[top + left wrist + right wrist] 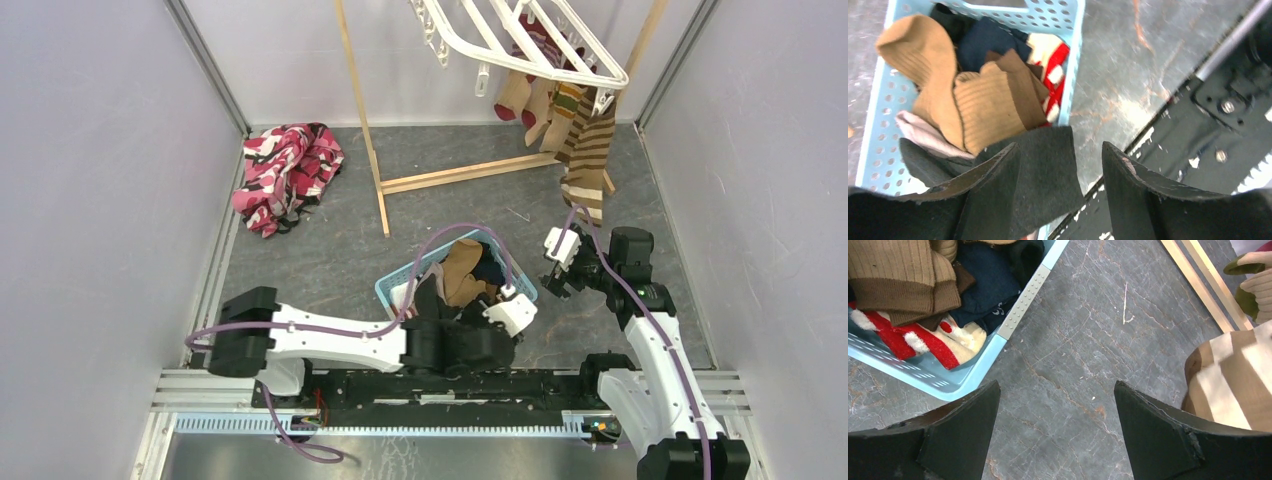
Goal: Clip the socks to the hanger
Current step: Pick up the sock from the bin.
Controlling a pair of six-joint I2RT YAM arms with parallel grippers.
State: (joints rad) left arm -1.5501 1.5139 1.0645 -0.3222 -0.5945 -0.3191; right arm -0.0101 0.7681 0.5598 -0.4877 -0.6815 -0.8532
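The right end effector [1057, 390] fills the bottom of the frame, fingers wide apart over bare grey surface [1073, 340]. At upper left, a light blue basket [1023, 302] holds a tan ribbed sock [893, 270], a navy sock [983, 275] and a red-and-white sock [923, 337]. A brown striped sock [1233, 385] shows at the right edge, below the wooden frame [1198, 282].

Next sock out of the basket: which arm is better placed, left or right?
Left. The left gripper hangs over the basket, open, with a dark grey sock lying between its jaws. The right gripper is open above bare floor beside the basket, near the hanging striped sock.
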